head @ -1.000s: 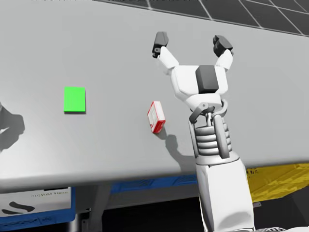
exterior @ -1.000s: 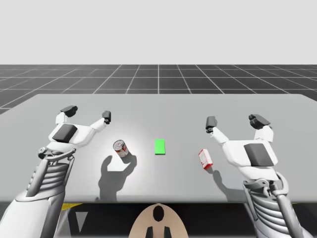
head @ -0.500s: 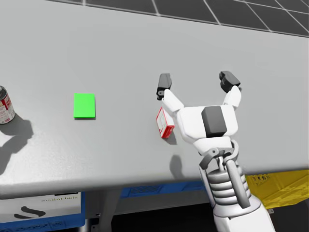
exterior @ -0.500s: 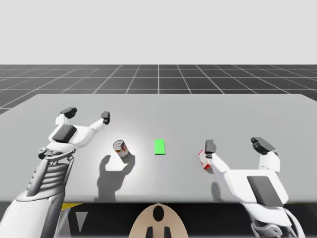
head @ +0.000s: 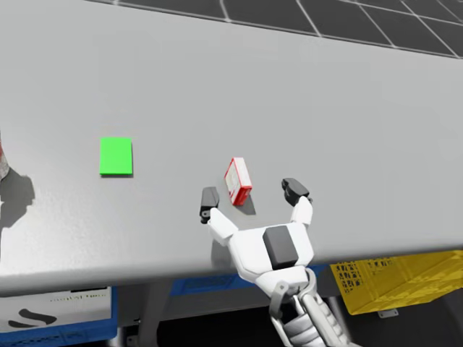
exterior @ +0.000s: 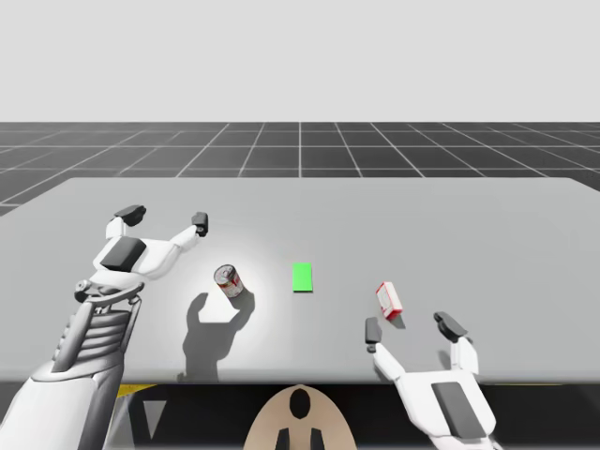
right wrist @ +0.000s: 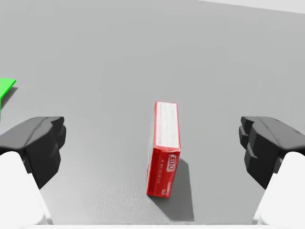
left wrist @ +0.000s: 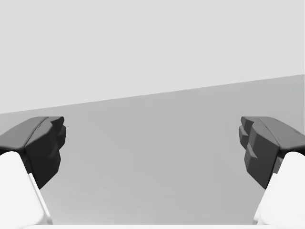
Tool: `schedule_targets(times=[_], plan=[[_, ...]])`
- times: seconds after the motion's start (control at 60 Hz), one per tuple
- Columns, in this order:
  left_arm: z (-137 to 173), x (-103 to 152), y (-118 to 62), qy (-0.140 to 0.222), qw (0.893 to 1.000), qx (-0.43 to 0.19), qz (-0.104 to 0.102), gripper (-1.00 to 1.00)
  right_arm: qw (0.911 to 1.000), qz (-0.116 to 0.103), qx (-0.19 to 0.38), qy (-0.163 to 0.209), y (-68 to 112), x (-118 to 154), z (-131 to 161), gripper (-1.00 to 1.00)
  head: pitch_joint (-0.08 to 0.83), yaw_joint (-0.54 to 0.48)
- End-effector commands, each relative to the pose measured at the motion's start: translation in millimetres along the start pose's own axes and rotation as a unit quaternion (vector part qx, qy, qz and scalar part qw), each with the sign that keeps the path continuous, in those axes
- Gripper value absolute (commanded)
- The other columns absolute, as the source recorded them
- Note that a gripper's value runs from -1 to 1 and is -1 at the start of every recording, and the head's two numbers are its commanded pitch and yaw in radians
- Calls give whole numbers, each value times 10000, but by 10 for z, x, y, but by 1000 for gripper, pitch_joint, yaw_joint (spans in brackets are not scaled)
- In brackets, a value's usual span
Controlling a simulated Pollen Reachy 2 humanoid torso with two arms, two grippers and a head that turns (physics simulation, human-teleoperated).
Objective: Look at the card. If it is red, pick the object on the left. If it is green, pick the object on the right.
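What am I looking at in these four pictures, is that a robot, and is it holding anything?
It is a simulated humanoid robot at a table, with two arms that each end in a two-finger gripper. One picture looks down from a fixed camera above the table, one from the robot's head, and two from cameras on its wrists, looking out between the fingers. On the table are a green card, a red and white can to its left and a red box to its right. The right gripper is open, with the box ahead of it and untouched. The left gripper is open too. Nothing is held.
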Motion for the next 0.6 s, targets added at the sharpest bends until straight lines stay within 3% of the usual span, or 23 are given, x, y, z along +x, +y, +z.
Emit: schedule_targets(times=[0.017, 0.333, 0.6], plan=[[4, -4, 4, -1, 10000, 21, -16, -1000, 9981, -469, -93, 394, 105, -144, -104, -1000, 736, -344], [11, -5, 8, 9, 10000, 42, -3, -1000, 9860, -1108, 80, 1246, 26, -210, -511, -1000, 730, -352], [8, -8, 5, 11, 10000, 35, 5, -1000, 9817, -1127, 113, 1532, -14, -224, -764, -1000, 723, -360]])
